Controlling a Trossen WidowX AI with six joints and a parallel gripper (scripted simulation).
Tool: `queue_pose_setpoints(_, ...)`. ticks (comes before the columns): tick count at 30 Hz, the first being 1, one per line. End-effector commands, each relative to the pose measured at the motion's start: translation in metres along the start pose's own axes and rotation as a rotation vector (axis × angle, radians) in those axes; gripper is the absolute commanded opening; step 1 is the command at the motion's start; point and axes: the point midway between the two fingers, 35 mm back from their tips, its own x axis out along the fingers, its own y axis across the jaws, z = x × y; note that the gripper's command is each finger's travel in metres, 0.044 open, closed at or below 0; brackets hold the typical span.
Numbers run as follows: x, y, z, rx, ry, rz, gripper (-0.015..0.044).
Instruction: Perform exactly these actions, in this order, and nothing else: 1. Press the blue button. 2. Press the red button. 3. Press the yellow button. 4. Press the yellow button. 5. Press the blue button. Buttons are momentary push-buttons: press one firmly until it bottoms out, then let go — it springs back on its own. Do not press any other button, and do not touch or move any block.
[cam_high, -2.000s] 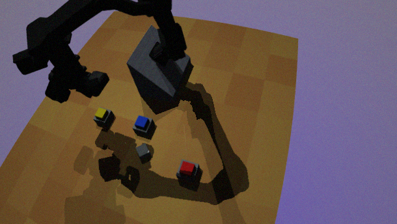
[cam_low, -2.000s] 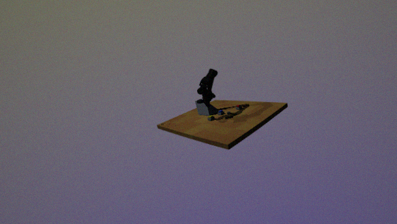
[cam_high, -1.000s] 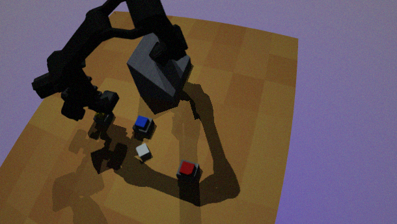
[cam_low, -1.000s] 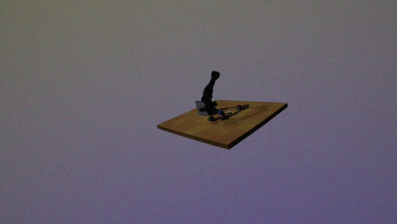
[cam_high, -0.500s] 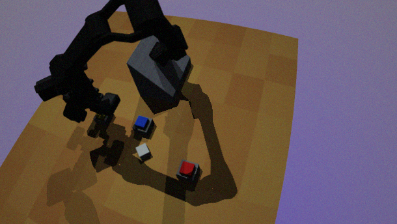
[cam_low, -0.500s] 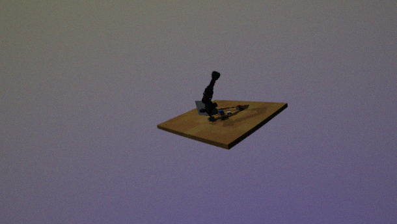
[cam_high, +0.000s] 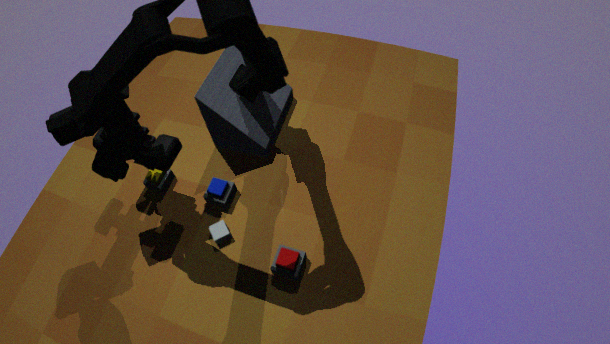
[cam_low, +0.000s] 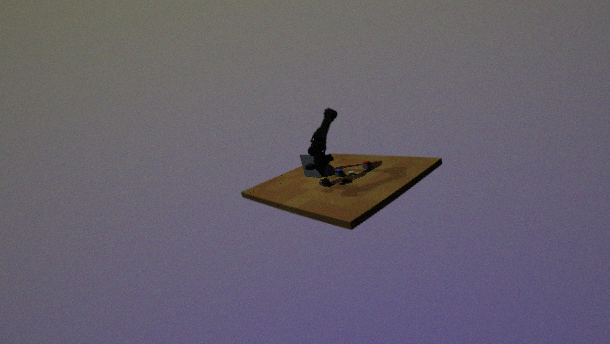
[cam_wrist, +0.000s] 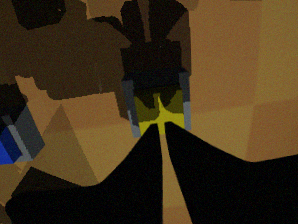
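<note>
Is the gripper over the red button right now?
No, the gripper sits over the yellow button, far from the red button.

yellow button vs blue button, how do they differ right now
The yellow button lies in dark shadow, partly hidden under the shut pincer; the blue button sits uncovered and brightly lit. The pincer's tips meet the yellow cap in the wrist view, while nothing is near the blue one. Both are square caps in grey housings on the table.

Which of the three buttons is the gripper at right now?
The yellow button. The shut gripper sits right over its cap, fingertips on it, while the blue button and red button stand apart, uncovered.
</note>
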Motion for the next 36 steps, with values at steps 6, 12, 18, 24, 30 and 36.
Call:
queue_pose_setpoints(6, -0.006, -0.001, 0.002, -0.009, -0.005, -0.009, 0.002)
queue_pose_setpoints(12, 0.004, -0.001, 0.003, -0.009, -0.005, -0.009, 0.002)
queue_pose_setpoints(18, 0.013, -0.001, 0.003, -0.009, -0.005, -0.008, 0.002)
queue_pose_setpoints(24, 0.022, -0.001, 0.002, -0.009, -0.005, -0.008, 0.002)
queue_pose_setpoints(30, 0.022, -0.001, 0.002, -0.009, -0.005, -0.008, 0.002)
queue_pose_setpoints(36, 0.022, -0.001, 0.002, -0.009, -0.005, -0.008, 0.002)
